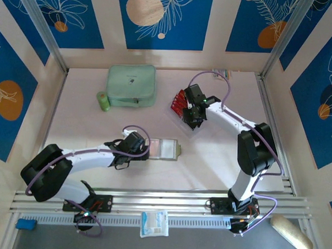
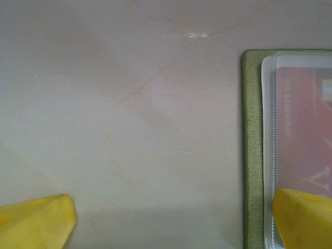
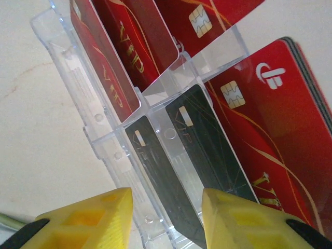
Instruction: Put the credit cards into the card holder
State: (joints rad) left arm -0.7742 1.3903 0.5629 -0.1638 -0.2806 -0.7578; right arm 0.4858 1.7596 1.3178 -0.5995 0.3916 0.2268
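Observation:
The card holder (image 1: 164,148) lies open on the table, its olive edge (image 2: 252,155) framing a clear pocket with a red card (image 2: 306,119) inside. My left gripper (image 2: 171,223) is open at its left end, with one fingertip (image 2: 303,218) over the pocket and the other over bare table. More credit cards stand in a clear tray (image 3: 67,57): red ones (image 3: 270,119) and two black ones. My right gripper (image 3: 166,223) hangs over this tray (image 1: 180,106). Its jaws stand apart on either side of one black card (image 3: 155,171), not clamped on it.
A mint-green zip case (image 1: 131,86) sits at the back left with a small green cylinder (image 1: 103,101) beside it. Walls enclose the table on three sides. A rail runs along the near edge, with a white packet (image 1: 154,223) on it.

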